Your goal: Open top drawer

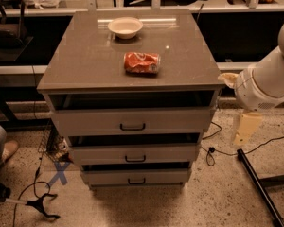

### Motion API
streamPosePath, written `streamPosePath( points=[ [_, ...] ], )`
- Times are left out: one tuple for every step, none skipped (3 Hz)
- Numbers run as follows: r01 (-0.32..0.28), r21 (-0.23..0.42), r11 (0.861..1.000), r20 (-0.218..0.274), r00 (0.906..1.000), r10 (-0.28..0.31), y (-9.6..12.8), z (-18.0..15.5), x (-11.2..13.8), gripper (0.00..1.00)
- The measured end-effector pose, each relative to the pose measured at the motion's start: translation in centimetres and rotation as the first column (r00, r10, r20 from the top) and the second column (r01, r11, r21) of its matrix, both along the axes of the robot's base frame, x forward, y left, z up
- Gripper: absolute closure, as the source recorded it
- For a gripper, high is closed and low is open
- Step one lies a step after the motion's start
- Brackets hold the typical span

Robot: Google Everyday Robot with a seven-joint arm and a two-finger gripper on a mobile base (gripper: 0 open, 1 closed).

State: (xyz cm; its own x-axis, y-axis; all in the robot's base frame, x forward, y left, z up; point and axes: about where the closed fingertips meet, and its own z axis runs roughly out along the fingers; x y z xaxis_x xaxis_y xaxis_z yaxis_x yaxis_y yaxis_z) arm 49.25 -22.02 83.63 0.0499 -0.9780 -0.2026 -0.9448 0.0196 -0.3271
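Note:
The top drawer (132, 121) is the widest of three grey drawers in a cabinet under a grey-brown top (85, 65). It has a small dark bar handle (132, 126) at its centre. It stands pulled out a little, with a dark gap showing between its front and the cabinet top. My gripper (244, 129), pale cream, hangs from the white arm (265, 82) to the right of the cabinet. It is roughly level with the cabinet top, apart from it and holding nothing that I can see.
A crushed red can (142, 63) and a white bowl (125, 27) sit on the cabinet top. Two narrower drawers (135, 155) below also stand slightly out. A dark pole (258, 186) and cables lie on the floor at right, and a blue X mark (59, 173) at left.

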Motion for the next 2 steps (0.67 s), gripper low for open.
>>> streamPosePath(
  points=[
    [0.000,0.000,1.000,0.000,1.0000,0.000,0.0,0.0,0.0,0.00],
    [-0.044,0.048,0.998,-0.030,0.9985,0.045,1.7,-4.3,0.6,0.00]
  ],
)
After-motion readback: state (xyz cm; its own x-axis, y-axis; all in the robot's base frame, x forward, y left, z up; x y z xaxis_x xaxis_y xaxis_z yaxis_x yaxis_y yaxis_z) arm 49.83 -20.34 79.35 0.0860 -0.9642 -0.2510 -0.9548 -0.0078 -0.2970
